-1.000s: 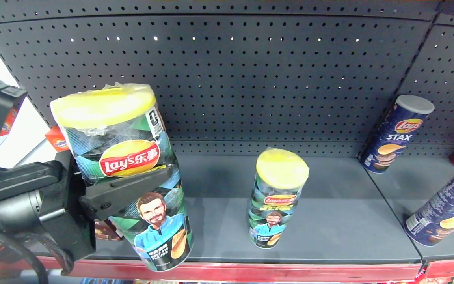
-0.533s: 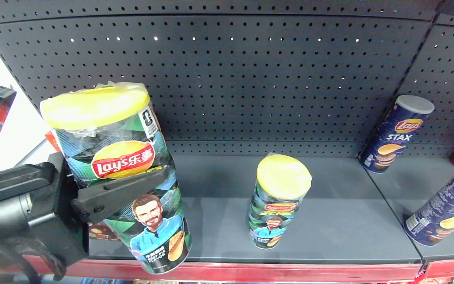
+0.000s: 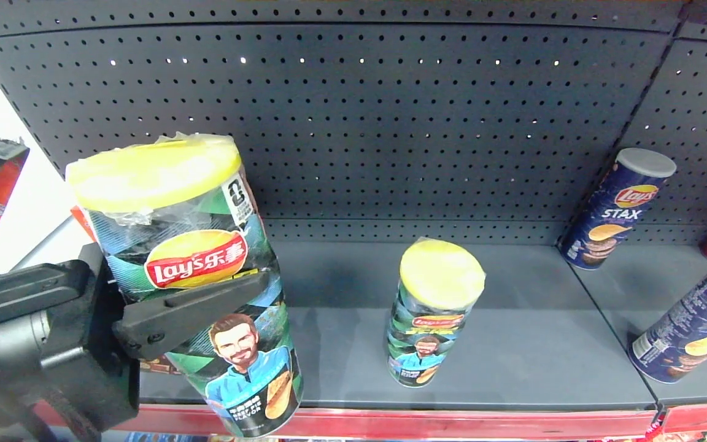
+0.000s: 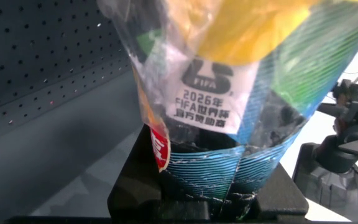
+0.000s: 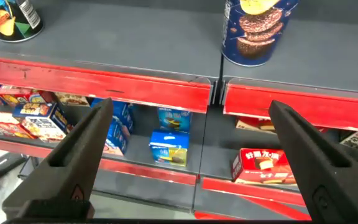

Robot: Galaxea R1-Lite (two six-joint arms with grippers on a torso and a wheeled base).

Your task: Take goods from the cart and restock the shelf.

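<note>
left gripper [image 3: 240, 270]: black, long flat finger [image 3: 194, 304] with one small round screw | left arm [image 3: 16, 319]: black blocky parts, a shiny dark round part, a black cable [image 3: 7, 399] | right gripper [image 5: 190, 106]: two dark grey pointy fingers [image 5: 73, 162], a small hole in each

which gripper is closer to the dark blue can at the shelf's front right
Right. The right gripper is open below and before the dark blue can; the left gripper grips a green can far left.

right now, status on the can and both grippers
Left gripper shut on can, at shelf front. Right gripper open, empty. Second can mid-shelf, apart.
</note>
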